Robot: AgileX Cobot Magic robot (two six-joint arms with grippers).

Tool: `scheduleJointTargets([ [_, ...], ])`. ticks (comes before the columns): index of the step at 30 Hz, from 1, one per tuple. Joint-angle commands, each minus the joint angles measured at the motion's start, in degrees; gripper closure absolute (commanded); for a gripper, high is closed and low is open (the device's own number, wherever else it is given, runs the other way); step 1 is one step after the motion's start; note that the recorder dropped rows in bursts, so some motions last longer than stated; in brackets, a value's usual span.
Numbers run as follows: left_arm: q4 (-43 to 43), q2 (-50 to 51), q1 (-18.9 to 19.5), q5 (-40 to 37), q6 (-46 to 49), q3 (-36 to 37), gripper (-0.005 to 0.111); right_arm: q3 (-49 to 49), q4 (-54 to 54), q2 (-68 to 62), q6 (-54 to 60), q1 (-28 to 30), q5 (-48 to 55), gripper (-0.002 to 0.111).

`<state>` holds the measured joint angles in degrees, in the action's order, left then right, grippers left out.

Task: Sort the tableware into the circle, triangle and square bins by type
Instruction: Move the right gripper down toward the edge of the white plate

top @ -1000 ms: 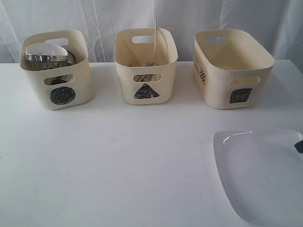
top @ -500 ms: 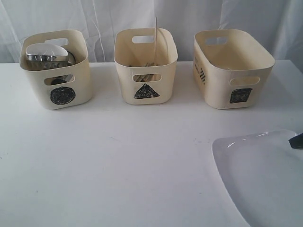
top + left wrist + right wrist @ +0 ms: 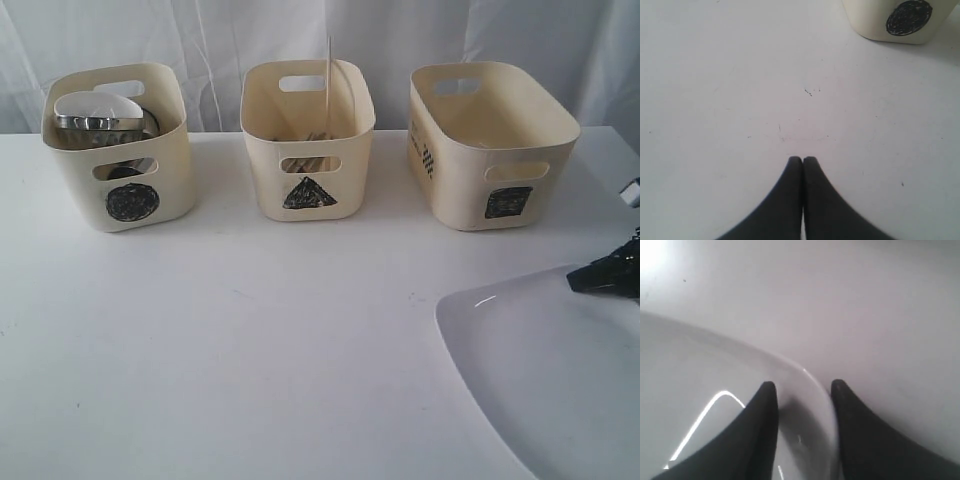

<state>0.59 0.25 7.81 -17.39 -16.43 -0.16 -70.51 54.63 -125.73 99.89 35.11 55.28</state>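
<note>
The large white rounded-square plate (image 3: 530, 380) lies at the front right of the table. My right gripper (image 3: 600, 275) comes in from the right and straddles the plate's far rim. In the right wrist view one finger is inside the plate (image 3: 700, 390) and the other outside, and the gripper (image 3: 804, 385) is closing on the rim. My left gripper (image 3: 803, 159) hangs shut and empty over bare table near the circle bin (image 3: 895, 20). A small white bowl (image 3: 95, 103) on steel ware fills the circle bin (image 3: 120, 190). A chopstick (image 3: 328, 70) sticks up from the triangle bin (image 3: 308, 150).
The square bin (image 3: 490, 150) stands at the back right, a short way beyond the plate, and looks empty inside. White curtains hang behind the three bins. The white table (image 3: 250, 340) stretches in front of them.
The plate has shifted left and its far edge now sits higher in view. The right gripper has come further in from the right edge with it.
</note>
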Motion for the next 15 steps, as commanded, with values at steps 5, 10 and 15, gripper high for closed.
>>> scheduleJointTargets([
  [5,0.6,-0.3,0.0,-0.6,0.0,0.2,0.107,2.0,-15.6,3.1,-11.9,-4.5,-5.7,0.108],
  [10,0.6,-0.3,0.0,-0.6,0.0,0.2,0.107,2.0,-15.5,12.7,-13.0,-4.9,3.6,0.108],
  [15,0.6,-0.3,0.0,-0.6,0.0,0.2,0.107,2.0,-12.1,15.7,-13.6,-5.1,6.9,0.108],
])
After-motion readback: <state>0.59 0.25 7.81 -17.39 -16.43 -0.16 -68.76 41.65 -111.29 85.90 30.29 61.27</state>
